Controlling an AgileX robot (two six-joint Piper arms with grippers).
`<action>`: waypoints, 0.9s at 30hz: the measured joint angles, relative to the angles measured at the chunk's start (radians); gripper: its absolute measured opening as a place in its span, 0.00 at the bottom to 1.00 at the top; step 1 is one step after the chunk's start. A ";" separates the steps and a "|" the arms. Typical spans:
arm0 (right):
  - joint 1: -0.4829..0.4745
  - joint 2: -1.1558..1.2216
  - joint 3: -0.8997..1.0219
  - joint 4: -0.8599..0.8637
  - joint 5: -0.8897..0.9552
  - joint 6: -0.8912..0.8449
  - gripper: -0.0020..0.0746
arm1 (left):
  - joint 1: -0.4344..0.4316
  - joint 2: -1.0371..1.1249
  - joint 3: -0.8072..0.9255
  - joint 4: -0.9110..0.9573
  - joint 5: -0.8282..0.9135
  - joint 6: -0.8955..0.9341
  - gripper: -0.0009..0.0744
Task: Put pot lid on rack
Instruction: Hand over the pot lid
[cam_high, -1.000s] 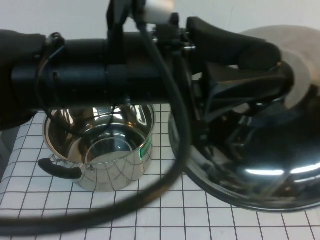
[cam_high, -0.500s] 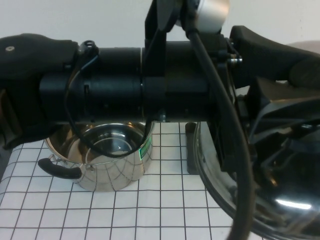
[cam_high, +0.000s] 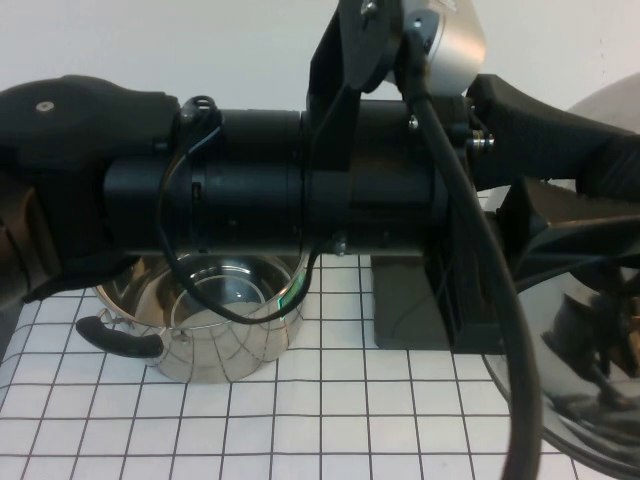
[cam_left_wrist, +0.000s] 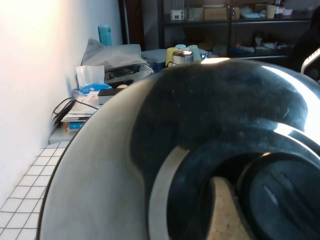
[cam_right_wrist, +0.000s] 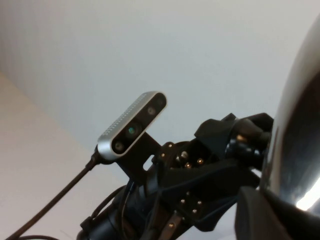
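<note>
Progress: lid is lifted off the table, not racked — you still have to carry it down onto the rack (cam_high: 410, 310), whose dark tray shows behind the arm.
Pot lid (cam_high: 585, 390): shiny dome, tilted, airborne at right, black knob visible.
Pot (cam_high: 205, 325): open, left of rack.
Left gripper (cam_high: 560, 255): at the lid; grip — cannot tell.
Right gripper: at the lid's rim.

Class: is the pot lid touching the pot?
Apart. High view: left gripper holds pot lid at right, checked cloth between it and pot at left.
</note>
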 joint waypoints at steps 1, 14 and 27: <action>0.000 0.000 0.000 0.000 0.000 0.000 0.23 | 0.000 0.000 0.000 0.000 0.000 0.000 0.46; 0.000 0.000 -0.002 -0.020 -0.038 -0.054 0.14 | -0.001 0.001 -0.002 -0.031 -0.014 -0.114 0.64; 0.000 0.006 0.012 -0.059 -0.115 -0.184 0.05 | -0.002 -0.061 -0.008 0.018 -0.131 -0.194 0.53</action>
